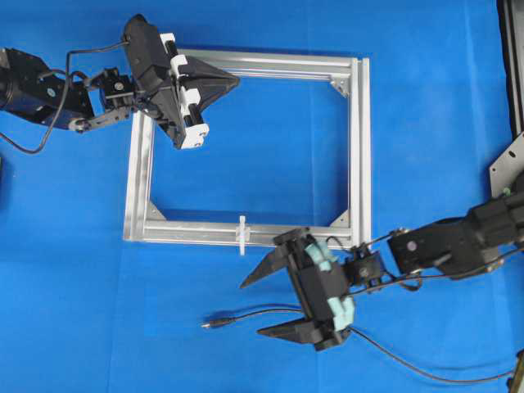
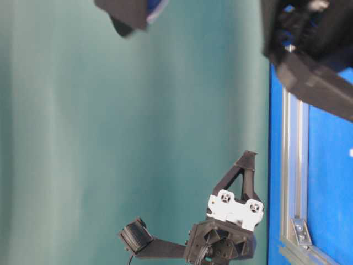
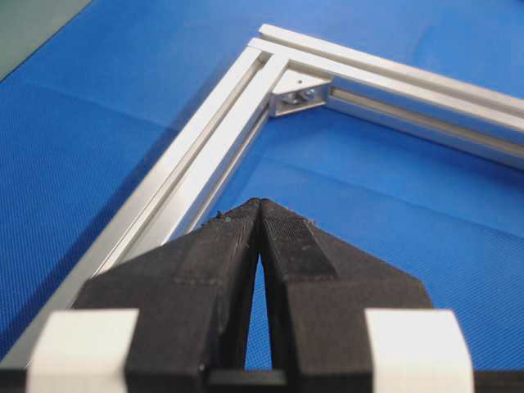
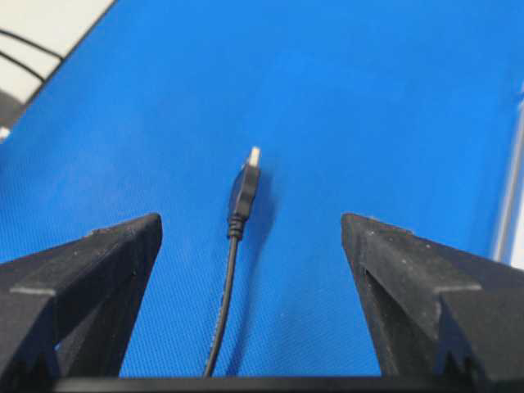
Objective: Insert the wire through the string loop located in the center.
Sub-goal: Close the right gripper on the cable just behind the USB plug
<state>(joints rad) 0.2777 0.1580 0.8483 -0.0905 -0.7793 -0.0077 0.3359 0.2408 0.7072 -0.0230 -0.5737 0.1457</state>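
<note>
A bright blue textured mat (image 1: pixel 426 98) covers the surface under even light. In the table-level view a plain teal-green backdrop (image 2: pixel 138 138) fills the left. A pale strip of bare surface (image 4: pixel 49 24) shows beyond the mat's far-left edge.

arms: black, cabled | left hand (image 1: pixel 232 80): white blocks | right hand (image 1: pixel 259 307): teal blocks

Brushed silver metal frame (image 1: pixel 357 147) (grooved) on matt, woven blue cloth (image 1: pixel 82 270).
</note>
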